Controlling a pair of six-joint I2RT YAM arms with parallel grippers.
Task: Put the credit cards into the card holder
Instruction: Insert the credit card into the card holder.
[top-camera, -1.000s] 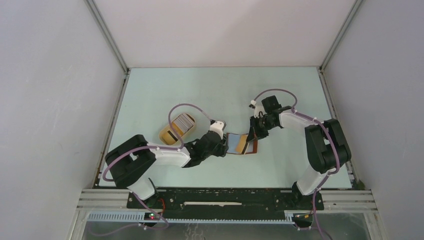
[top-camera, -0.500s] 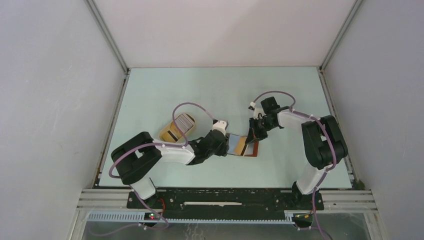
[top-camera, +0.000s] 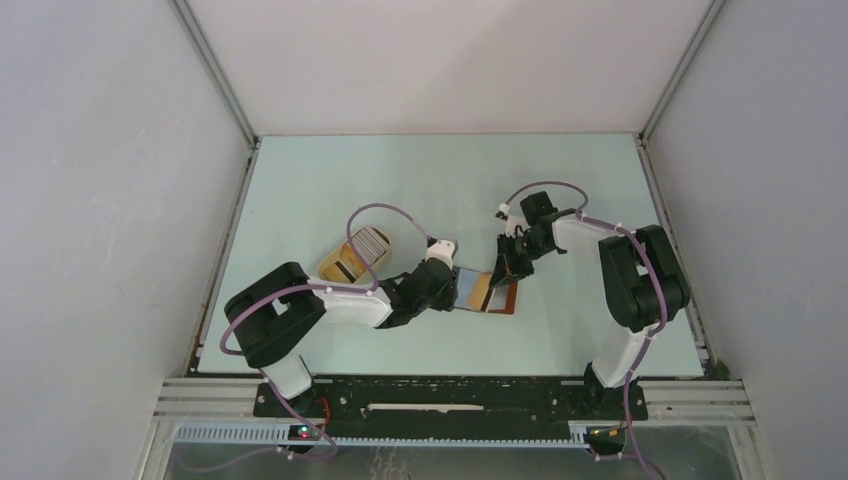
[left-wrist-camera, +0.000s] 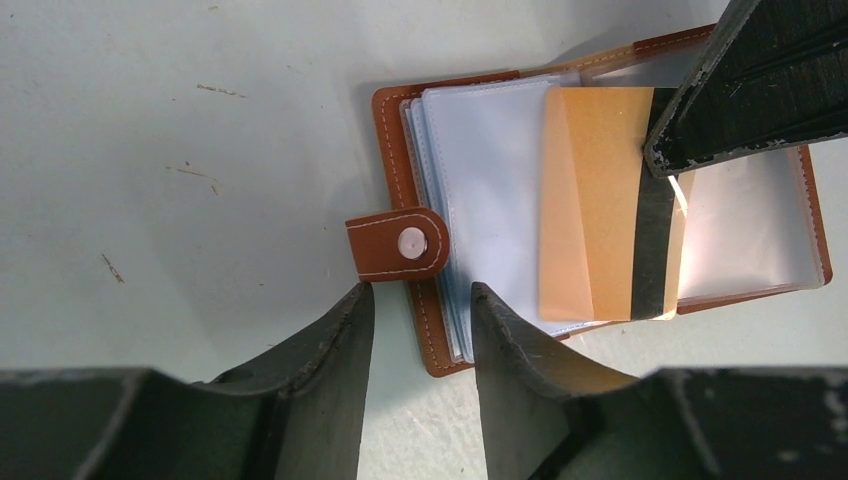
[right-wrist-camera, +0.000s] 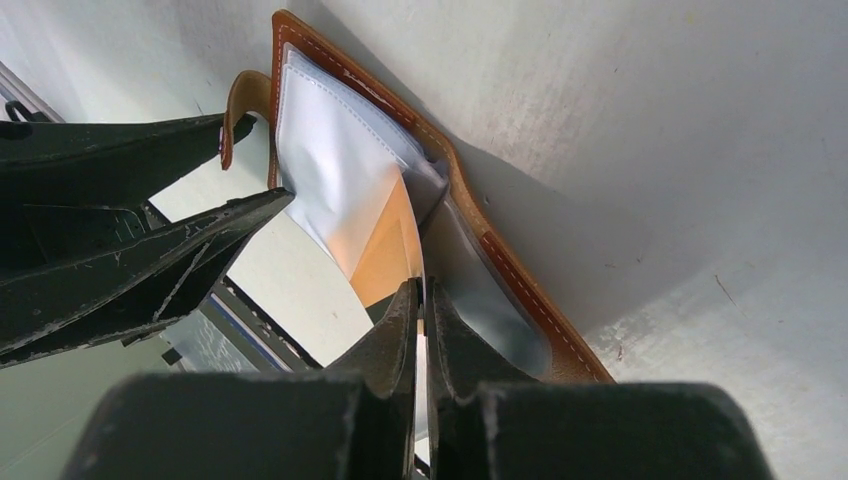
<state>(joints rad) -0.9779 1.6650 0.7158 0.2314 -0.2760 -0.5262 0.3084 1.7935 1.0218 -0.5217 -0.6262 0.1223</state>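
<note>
Grey panel walls (top-camera: 100, 200) box in a pale green tabletop (top-camera: 400, 170). Left arm lies low and reaches right across the front half. Right arm folds at the elbow, wrist turned back left. Tan oval tray (top-camera: 335, 268) sits left of centre. Reddish-brown leather card holder (left-wrist-camera: 395, 130) lies open mid-table. Left gripper (left-wrist-camera: 420, 300): fingers apart, straddling the holder's strap edge. Right gripper (right-wrist-camera: 422, 295): pinched onto orange plastic credit card (left-wrist-camera: 595, 200), which lies across the clear sleeves.
</note>
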